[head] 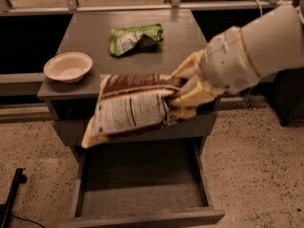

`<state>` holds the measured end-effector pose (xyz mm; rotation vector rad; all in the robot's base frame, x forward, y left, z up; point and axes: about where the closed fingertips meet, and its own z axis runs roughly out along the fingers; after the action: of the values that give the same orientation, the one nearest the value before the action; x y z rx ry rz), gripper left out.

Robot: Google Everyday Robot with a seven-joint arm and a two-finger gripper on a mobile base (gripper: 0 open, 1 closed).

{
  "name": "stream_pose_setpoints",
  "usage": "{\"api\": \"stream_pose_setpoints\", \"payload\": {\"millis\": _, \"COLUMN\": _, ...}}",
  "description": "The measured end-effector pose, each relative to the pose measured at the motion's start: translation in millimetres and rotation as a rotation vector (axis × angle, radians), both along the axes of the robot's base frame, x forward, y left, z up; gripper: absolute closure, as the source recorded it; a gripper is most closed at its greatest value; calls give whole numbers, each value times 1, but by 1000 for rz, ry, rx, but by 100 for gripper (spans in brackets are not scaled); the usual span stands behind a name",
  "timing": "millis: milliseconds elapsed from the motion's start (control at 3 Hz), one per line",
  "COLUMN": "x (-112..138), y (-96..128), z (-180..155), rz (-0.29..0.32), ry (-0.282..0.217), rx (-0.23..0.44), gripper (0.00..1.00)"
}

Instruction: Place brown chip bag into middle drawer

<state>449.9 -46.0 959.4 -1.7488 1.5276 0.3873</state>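
Note:
The brown chip bag [130,106], dark brown with tan-yellow ends and a white label panel, hangs in the air in front of the cabinet, above the open drawer. My gripper [183,96] is shut on the bag's right end and holds it off the countertop. The middle drawer [142,198] is pulled out below the bag, a wide grey box with a bare floor. The bag hides the shut drawer front above it.
A green bag [135,38] lies at the back of the countertop [90,37]. A cream bowl [68,66] sits at the counter's left edge. My white arm [256,51] crosses the counter's right side. A black object [12,194] stands on the speckled floor at the left.

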Motion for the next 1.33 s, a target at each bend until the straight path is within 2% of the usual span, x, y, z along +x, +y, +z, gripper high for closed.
{"api": "stream_pose_setpoints", "payload": {"millis": 333, "x": -14, "y": -2, "z": -25, "rz": 11, "ry": 37, "rx": -31, "gripper": 100}}
{"api": "stream_pose_setpoints", "payload": {"millis": 667, "x": -10, "y": 0, "z": -34, "rz": 12, "ry": 47, "rx": -17, "gripper": 100}}
{"api": "stream_pose_setpoints", "payload": {"millis": 1000, "x": -11, "y": 5, "z": -73, "rz": 27, "ry": 58, "rx": 49, "gripper": 100}}
{"api": "stream_pose_setpoints", "payload": {"millis": 1333, "x": -16, "y": 1, "z": -159, "rz": 32, "ry": 22, "rx": 101, "gripper": 100}}
